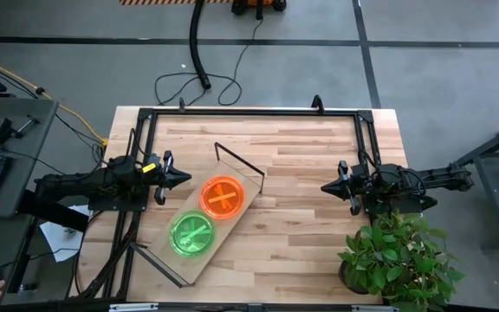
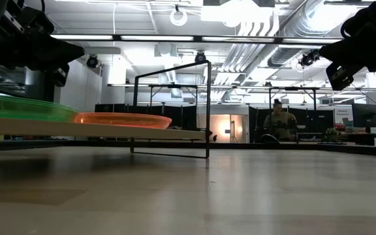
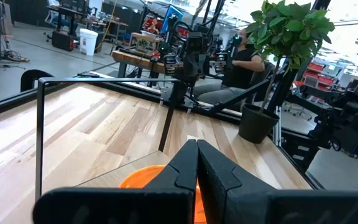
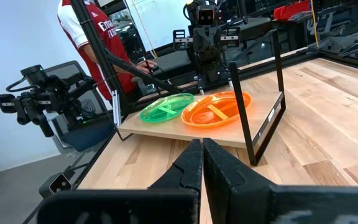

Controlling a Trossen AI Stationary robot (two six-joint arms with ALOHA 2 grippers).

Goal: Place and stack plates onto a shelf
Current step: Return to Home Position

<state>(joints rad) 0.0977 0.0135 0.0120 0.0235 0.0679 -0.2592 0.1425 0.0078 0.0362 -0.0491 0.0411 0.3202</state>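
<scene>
High view has both arms hanging clear of the shelf (image 1: 199, 267). The left gripper (image 1: 180, 178) sits just beside the orange plates (image 1: 222, 198) without touching them, and the right gripper (image 1: 327, 186) is well apart, over bare table (image 1: 301, 243). In the wrist views each gripper's fingers are pressed tight together with nothing between them. The orange plates and green plates (image 1: 191, 233) lie side by side on the shelf, which sits diagonally on the table. Can't really count the plates per stack from above. In the low view the green ones get cut off at the frame edge, and the left wrist view only catches a sliver of orange behind its own fingers.
</scene>
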